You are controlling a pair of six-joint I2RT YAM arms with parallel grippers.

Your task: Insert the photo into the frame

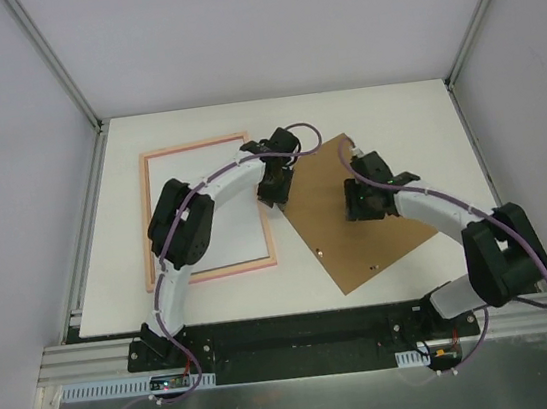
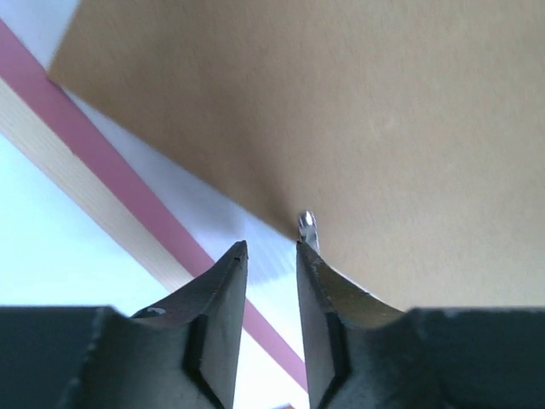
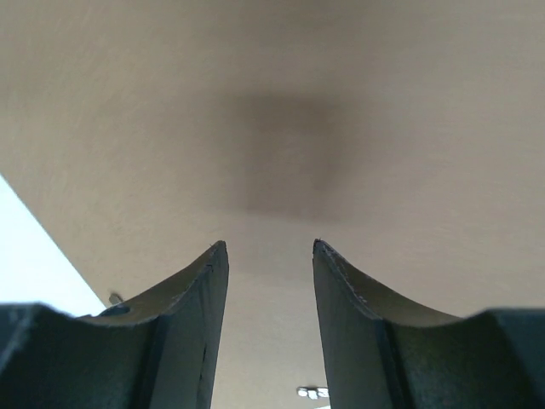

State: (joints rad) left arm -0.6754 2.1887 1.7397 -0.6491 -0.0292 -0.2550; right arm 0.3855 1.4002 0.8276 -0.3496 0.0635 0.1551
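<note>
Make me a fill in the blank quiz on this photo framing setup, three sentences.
1. The frame is coloured ____.
2. In the top view, the brown board lies to the frame's ____.
3. The right tool, open and holding nothing, is above the ____.
Missing words: pink; right; board.

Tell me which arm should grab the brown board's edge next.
Left. The left hand sits open at the board's edge beside the frame; the right hand faces only the board's flat middle.
</note>
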